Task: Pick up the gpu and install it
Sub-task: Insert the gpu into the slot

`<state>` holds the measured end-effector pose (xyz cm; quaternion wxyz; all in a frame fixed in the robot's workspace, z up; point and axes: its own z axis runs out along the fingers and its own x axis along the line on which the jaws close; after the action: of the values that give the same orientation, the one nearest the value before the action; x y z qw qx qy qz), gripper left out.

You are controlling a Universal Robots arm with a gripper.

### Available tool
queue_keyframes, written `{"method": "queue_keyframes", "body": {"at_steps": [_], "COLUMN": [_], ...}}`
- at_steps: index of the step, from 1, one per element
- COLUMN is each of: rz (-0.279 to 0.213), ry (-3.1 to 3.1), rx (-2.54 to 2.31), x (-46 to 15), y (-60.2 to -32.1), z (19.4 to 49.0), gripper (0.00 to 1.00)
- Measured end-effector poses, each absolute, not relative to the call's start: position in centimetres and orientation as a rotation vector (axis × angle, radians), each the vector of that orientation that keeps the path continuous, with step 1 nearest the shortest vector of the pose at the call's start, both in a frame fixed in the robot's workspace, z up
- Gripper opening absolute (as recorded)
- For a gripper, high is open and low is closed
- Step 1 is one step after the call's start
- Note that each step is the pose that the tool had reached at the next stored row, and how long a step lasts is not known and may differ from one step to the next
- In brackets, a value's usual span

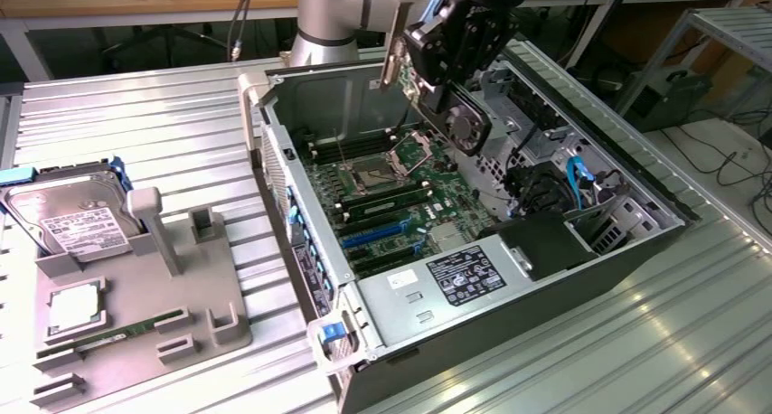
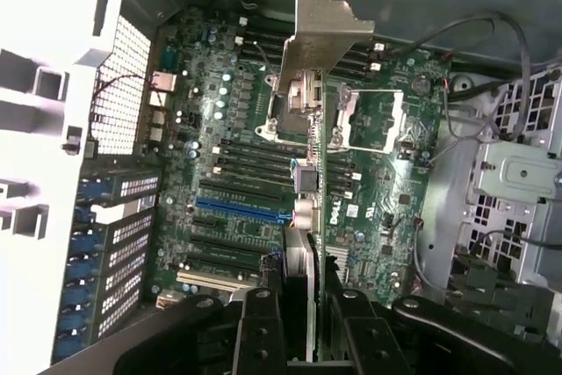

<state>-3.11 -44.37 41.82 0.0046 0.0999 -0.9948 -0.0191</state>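
1. Exterior view: thin flat black circuit-card gpu (image 1: 465, 125), w/ round black fan and silver metal end bracket, hangs at about 12 o'clock. It is over the open dark-grey metal PC case (image 1: 603, 274), clear of the green motherboard (image 1: 386, 192).
2. Black two-finger end effector (image 1: 449, 66) is clamped on the gpu. Wrist view has its fingers (image 2: 263, 327) either side of the card, seen edge-on, bracket at the far end.
3. Progress, my read: pick-up done, install not. Card isn't seated in any slot; the long blue expansion slot (image 2: 241, 208) sits bare.
4. Case holds: motherboard w/ metal CPU sockets (image 1: 362, 174), silver power-supply box w/ black label (image 1: 465, 278) at 5 o'clock, black and blue cables (image 1: 573, 183) at 3 o'clock.
5. Grey plastic parts holder (image 1: 145, 296) sits on the ribbed metal counter (image 1: 181, 116) at 8 o'clock. It holds:
   - silver boxy hard drive w/ white label (image 1: 72, 220), propped up
   - narrow green memory stick (image 1: 115, 331), lying in a groove
   - small square silver chip (image 1: 72, 307)
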Motion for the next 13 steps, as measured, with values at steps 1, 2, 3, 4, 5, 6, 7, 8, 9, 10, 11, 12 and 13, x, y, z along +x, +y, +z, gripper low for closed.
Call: {"method": "queue_keyframes", "body": {"at_steps": [1,2,3,4,5,6,7,8,9,10,11,12,13], "rz": [-0.060,-0.060,-0.060,-0.059,-0.059,-0.059,-0.059,-0.059,-0.059,-0.059,-0.059,-0.059,-0.059], "ry": [-3.114,-3.112,-3.109,-3.107,-3.105,-3.103,-3.101,-3.099,-3.097,-3.095,-3.093,-3.090,-3.087], "rx": [0.329,0.346,0.370,0.387,0.400,0.414,0.429,0.440,0.453,0.465,0.479,0.495,0.512], "x": [-3.11,-3.11,-3.11,-3.12,-3.12,-3.12,-3.12,-3.12,-3.12,-3.12,-3.13,-3.13,-3.13], "y": [-44.37,-44.37,-44.37,-44.37,-44.37,-44.37,-44.37,-44.37,-44.37,-44.38,-44.38,-44.38,-44.38], "z": [41.82,41.82,41.82,41.82,41.82,41.82,41.82,41.82,41.82,41.82,41.82,41.82,41.82], "gripper": [0.27,0.27,0.27,0.27,0.27,0.27,0.27,0.27,0.27,0.27,0.27,0.27,0.27]}}
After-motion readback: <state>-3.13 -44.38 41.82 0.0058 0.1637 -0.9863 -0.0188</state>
